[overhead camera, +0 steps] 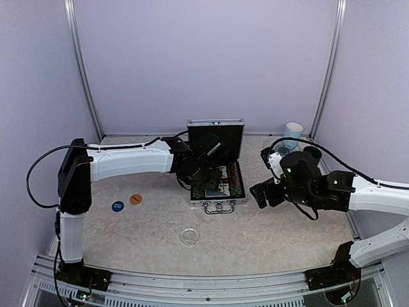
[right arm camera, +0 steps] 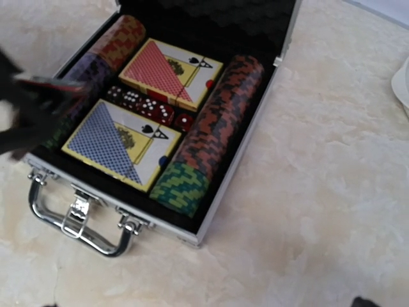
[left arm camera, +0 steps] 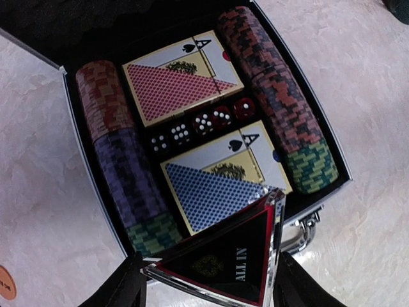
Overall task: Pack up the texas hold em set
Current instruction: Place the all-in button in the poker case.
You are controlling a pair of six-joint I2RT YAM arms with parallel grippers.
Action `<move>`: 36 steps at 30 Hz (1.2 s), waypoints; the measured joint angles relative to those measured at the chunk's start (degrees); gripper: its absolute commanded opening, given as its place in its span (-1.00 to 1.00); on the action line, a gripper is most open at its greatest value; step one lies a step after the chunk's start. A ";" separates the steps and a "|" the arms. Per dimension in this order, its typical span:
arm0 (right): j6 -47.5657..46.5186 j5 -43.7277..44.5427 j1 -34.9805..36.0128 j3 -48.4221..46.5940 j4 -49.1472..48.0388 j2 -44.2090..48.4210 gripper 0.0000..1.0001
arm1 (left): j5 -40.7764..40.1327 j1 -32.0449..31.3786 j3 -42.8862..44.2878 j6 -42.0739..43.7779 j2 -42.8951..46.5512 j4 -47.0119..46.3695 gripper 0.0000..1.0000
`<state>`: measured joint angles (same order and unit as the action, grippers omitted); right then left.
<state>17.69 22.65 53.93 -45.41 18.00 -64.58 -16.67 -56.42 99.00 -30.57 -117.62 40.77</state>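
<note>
My left gripper clamped on black ALL IN triangle, over open briefcase handle edge. My right gripper: briefcase just ahead, jaws wide open.

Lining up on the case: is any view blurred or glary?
Right wrist: case sharp, but the left fingers and triangle smear at the left edge. Left wrist: crisp, triangle's lettering readable, table glary on the right. Top: even light, no glare.

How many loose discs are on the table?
3: blue disc and orange disc left of the case, clear disc in front of it. Others may be hidden.
</note>
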 measured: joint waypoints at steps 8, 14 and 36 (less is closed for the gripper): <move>0.76 0.24 -0.07 0.37 1.03 1.01 0.98 | 0.24 2.93 6.12 1.75 -7.19 -2.08 0.16; 1.38 0.26 -0.07 0.63 1.18 1.18 0.98 | 0.13 4.02 9.60 2.58 -9.92 -4.31 0.17; 2.05 0.11 -0.07 0.79 1.97 1.60 0.98 | 0.15 3.13 10.78 2.10 -13.84 -8.07 0.22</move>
<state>19.75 22.76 53.87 -44.62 19.97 -62.98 -16.51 -53.30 109.78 -28.47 -131.46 32.71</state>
